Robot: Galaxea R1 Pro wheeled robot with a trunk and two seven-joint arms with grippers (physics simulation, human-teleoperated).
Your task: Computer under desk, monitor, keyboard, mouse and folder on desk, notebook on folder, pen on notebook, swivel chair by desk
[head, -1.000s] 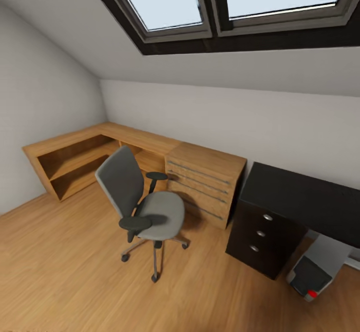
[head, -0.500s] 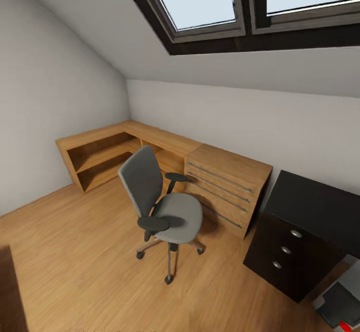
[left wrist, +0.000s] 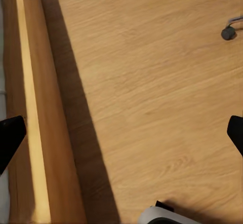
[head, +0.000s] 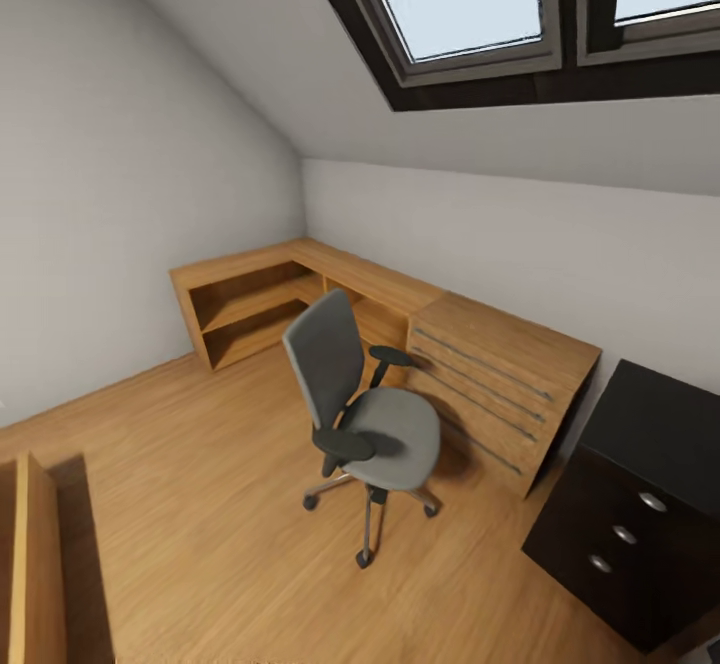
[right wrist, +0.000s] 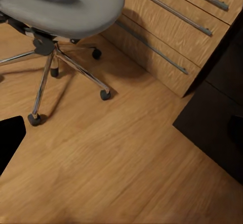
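Note:
The grey swivel chair [head: 365, 414] stands on the wooden floor, its seat bare, a short way left of the desk. Only the desk's black drawer end [head: 640, 504] with round knobs shows at the lower right. In the right wrist view the chair seat [right wrist: 61, 3] and chrome base [right wrist: 55, 64] lie beyond my open right gripper [right wrist: 121, 135], with the desk's dark side [right wrist: 217, 127] nearby. My left gripper [left wrist: 121, 138] hangs open over bare floor, one chair caster [left wrist: 228, 32] at the edge. Computer, monitor, keyboard, mouse, folder, notebook and pen are out of view.
A light wooden drawer unit [head: 505, 384] stands between chair and desk, against the wall. Low wooden shelving [head: 255, 294] runs into the corner. A wooden furniture edge [head: 35, 564] sits at my lower left, also close under the left wrist as a wooden board [left wrist: 30, 107]. Sloped ceiling with skylights above.
The head view has swung left: chair, drawer unit and desk slid right in the picture and the computer left the frame. The wooden edge at lower left came in. Nothing itself moved.

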